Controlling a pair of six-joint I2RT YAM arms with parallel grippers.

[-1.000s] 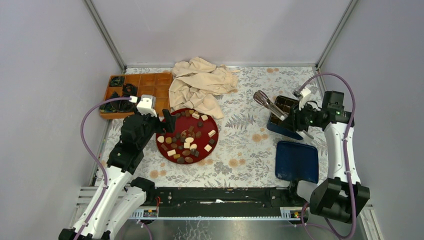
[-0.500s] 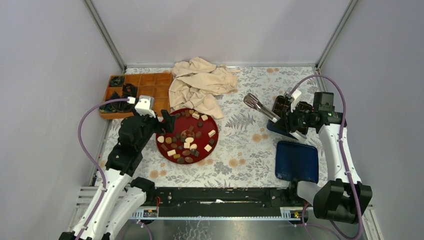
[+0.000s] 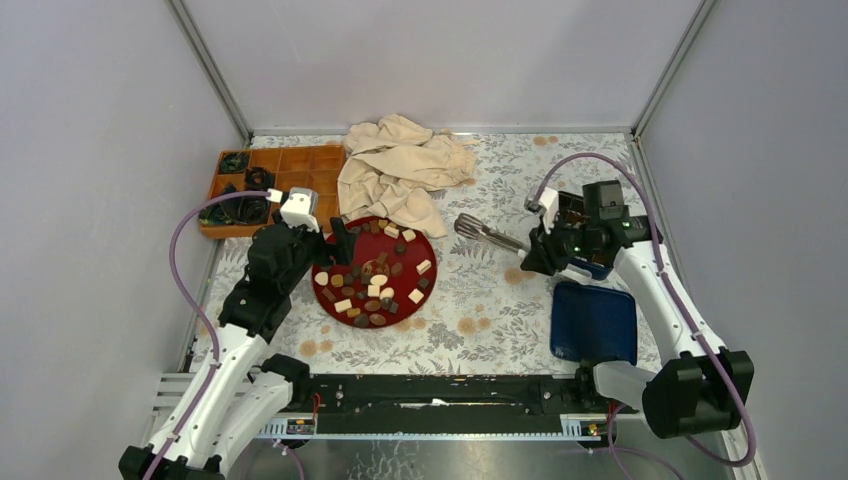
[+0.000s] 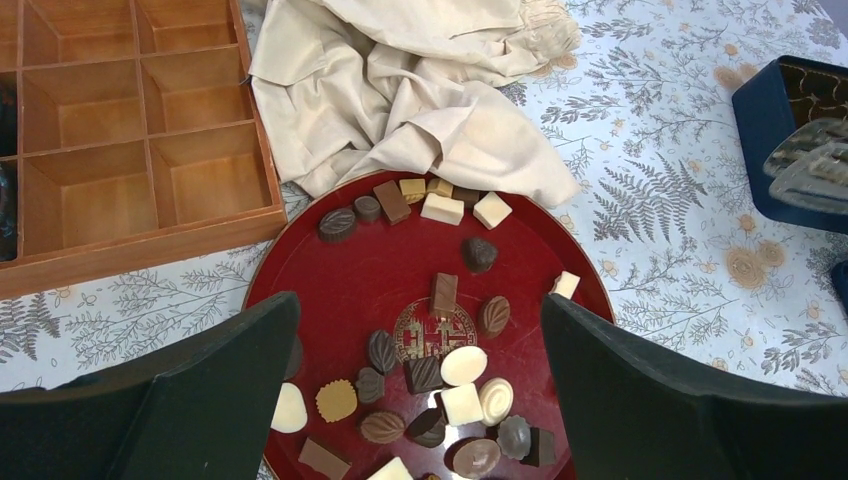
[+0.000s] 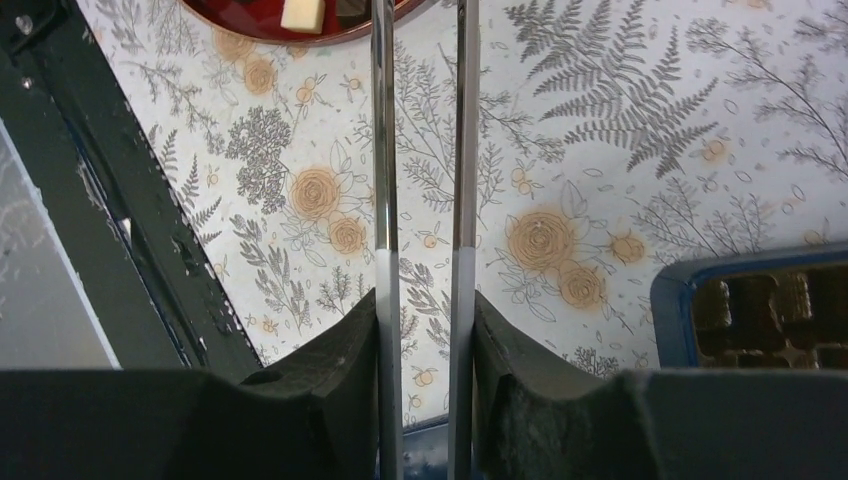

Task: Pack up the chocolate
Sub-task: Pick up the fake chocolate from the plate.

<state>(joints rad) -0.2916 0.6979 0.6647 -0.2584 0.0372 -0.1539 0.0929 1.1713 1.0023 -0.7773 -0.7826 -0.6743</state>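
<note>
Nearest, a flat dark blue rectangular lid [image 3: 593, 322] lies on the flower-printed tablecloth [image 3: 480, 310], just beside the right arm's base. From there the right arm goes up along the right side, then bends inward to the left. The right gripper [image 5: 425, 310] points toward the left and is clamped on the handle end of the long metal tongs [image 3: 485, 232]. The two blades of the tongs stand a little apart, and the top view shows nothing between them.

The left arm leans from its base toward the middle. The left gripper [image 4: 415, 310] hangs over the left part of the round dark red plate [image 4: 340, 270], jaws wide apart and empty. The chocolate [image 4: 463, 365], brown and cream-white small pieces, lies scattered on this plate.

Farther away, the dark blue box [image 4: 770, 110] stands behind the right gripper. A crumpled beige cloth [image 3: 400, 165] touches the far rim of the plate, with a wooden compartment tray [image 3: 300, 160] beside it on the left.
</note>
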